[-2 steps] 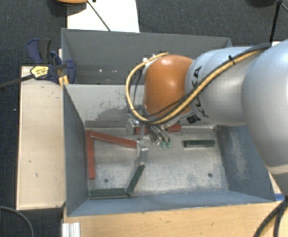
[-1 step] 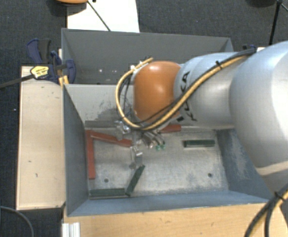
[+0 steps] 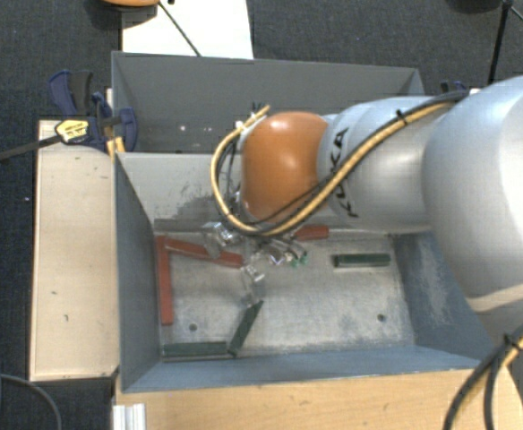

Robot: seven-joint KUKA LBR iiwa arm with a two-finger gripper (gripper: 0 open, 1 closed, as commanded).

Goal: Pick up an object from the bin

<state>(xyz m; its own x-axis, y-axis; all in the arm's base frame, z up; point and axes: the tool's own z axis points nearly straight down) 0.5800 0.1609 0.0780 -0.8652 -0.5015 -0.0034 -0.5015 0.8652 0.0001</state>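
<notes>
Low in the middle of the grey metal bin (image 3: 136, 276), the hand (image 3: 254, 271), hanging under the orange wrist cover (image 3: 279, 164) of the arm entering from the right. Cannot tell whether open or closed, and nothing seen gripped in it. Just left of the hand, the right end of a slanted red stick (image 3: 190, 248); touching or only beside, not possible to say. Just below the hand, toward the front wall, a tilted dark green bar (image 3: 244, 325), a little apart from it. Further off: an upright-lying red stick (image 3: 166, 285) along the left wall, a short red piece (image 3: 313, 233) near the back wall, a second dark green bar (image 3: 362, 260) to the right, and a third dark green bar (image 3: 194, 350) flat against the front wall.
</notes>
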